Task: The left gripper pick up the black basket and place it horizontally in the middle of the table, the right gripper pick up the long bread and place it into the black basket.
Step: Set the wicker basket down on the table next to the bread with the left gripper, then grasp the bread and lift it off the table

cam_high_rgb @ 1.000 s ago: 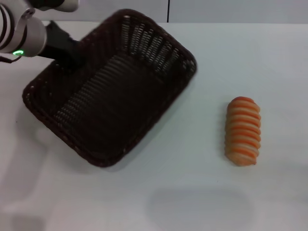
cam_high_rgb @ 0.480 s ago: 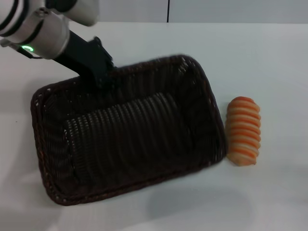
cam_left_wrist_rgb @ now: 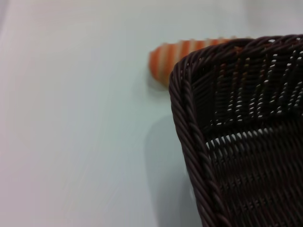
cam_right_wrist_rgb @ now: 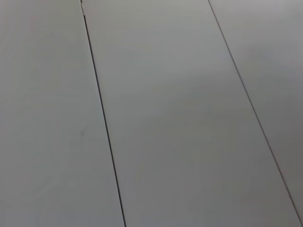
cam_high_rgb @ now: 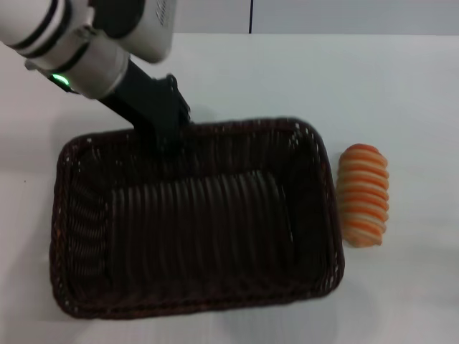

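The black basket (cam_high_rgb: 193, 222) lies level with its long side across the white table (cam_high_rgb: 401, 93), in the middle of the head view. My left gripper (cam_high_rgb: 168, 140), on the wrist with the green light, is shut on the middle of the basket's far rim. The long bread (cam_high_rgb: 362, 195), striped orange and cream, lies on the table just right of the basket's right end, apart from it. In the left wrist view a braided corner of the basket (cam_left_wrist_rgb: 189, 109) fills the right part and the bread (cam_left_wrist_rgb: 173, 56) shows beyond it. My right gripper is out of view.
The right wrist view shows only grey panels with dark seams (cam_right_wrist_rgb: 102, 127). Bare white table lies beyond and to the right of the bread. The table's far edge meets a grey wall (cam_high_rgb: 323, 14).
My left gripper has swung the basket from a diagonal pose at the far left round to level. It has carried it right and nearer, close beside the bread. The bread has not moved.
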`<state>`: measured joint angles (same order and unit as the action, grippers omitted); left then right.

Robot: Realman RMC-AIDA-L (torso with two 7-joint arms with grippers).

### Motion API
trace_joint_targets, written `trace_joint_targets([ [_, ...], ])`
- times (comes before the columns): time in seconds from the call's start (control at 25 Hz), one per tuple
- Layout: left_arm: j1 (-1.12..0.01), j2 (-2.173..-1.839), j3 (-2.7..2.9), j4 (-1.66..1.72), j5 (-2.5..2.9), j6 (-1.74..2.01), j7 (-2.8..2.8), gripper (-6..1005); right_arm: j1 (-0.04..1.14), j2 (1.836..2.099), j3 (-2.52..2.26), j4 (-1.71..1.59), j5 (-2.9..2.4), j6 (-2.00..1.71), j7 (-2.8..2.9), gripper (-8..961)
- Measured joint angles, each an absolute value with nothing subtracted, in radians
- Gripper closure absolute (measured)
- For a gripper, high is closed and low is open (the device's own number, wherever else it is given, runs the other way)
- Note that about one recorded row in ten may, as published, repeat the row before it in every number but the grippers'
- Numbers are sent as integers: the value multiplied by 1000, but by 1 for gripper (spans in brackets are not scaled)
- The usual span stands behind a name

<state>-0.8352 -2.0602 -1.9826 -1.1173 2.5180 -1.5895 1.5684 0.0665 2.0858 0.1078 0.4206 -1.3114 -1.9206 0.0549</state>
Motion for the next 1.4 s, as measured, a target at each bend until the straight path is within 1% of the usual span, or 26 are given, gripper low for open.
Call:
trace_joint_targets([
  [0.52, -859, -2066, -1910, -1093, 2516, -1601, 1552, 762, 72, 2085, 107, 420, -1311, -1921, 52, 126],
  [0.92, -826, -2070, -1840, -1151, 2434, -1485, 1540, 740, 69, 2084, 106, 420, -1312, -1921, 51, 126],
  [1.04, -741, -2071, -1774, -1282, 2413, -1273, 1515, 624, 69, 2083, 105, 420, -1312, -1920, 51, 126],
  [1.12, -741, -2071, -1774, -1282, 2413, -1273, 1515, 547, 71, 2083, 100, 420, -1312, -1920, 51, 126],
  [1.16, -629, -2069, -1665, -1387, 2416, -1014, 1500, 508, 71, 2083, 98, 420, -1312, -1921, 51, 126],
  [1.2, -568, -2066, -1595, -1426, 2433, -828, 1495, 446, 71, 2083, 95, 420, -1312, -1920, 51, 126],
  [1.24, -528, -2066, -1551, -1449, 2450, -703, 1488, 384, 72, 2083, 94, 420, -1312, -1920, 51, 126],
  [1.28, -528, -2066, -1551, -1449, 2450, -703, 1488, 323, 72, 2083, 94, 421, -1312, -1920, 51, 127],
  [1.32, -484, -2070, -1516, -1472, 2482, -527, 1449, 261, 73, 2083, 93, 421, -1312, -1920, 51, 127],
  [1.36, -464, -2070, -1498, -1475, 2483, -439, 1424, 257, 73, 2083, 93, 422, -1312, -1920, 51, 127],
  [1.4, -464, -2070, -1498, -1475, 2483, -439, 1424, 253, 73, 2083, 92, 423, -1312, -1921, 51, 127],
])
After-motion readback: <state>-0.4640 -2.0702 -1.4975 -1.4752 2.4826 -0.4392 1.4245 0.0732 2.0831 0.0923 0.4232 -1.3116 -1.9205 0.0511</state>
